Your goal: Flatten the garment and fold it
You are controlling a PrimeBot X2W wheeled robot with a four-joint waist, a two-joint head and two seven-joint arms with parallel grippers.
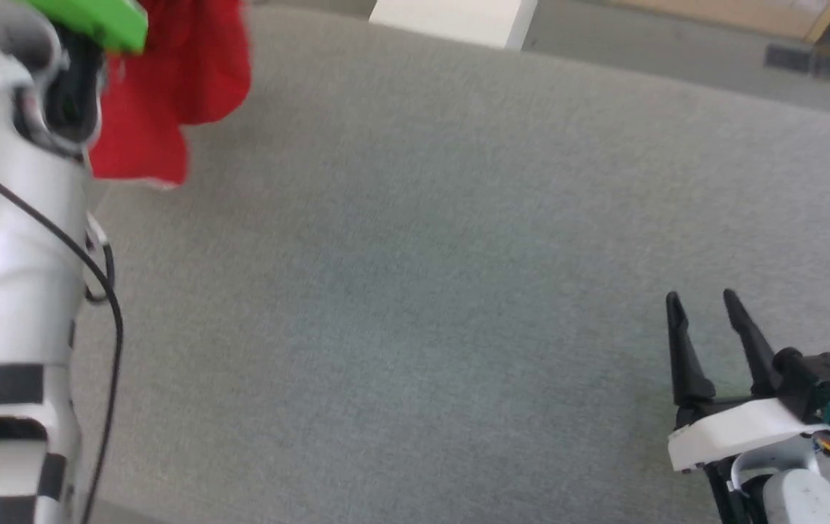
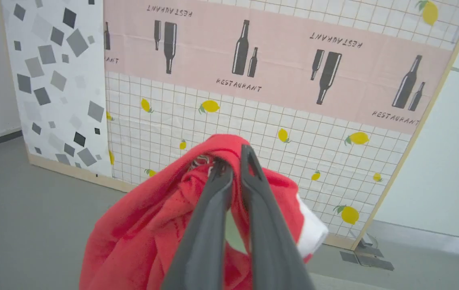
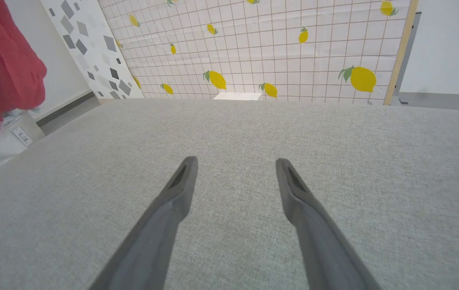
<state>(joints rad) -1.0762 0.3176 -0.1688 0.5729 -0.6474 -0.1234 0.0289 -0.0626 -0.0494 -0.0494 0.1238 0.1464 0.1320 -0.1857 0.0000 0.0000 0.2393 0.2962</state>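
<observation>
**Inspector A:** Where is the garment being kept?

**Inspector B:** The red garment [image 1: 175, 94] is being held up, bunched, at the upper left of the head view, beside the grey surface [image 1: 415, 291]. Its lower hem is visible there, lifted clear of the surface. At the lower centre of the left wrist view, a fold is being pinched by the left gripper [image 2: 235, 161], its fingers nearly together.

**Inspector A:** And the other arm?

**Inspector B:** The right gripper [image 1: 700, 295] is being held over the surface at the lower right, fingers spread wide, nothing being gripped.
</observation>
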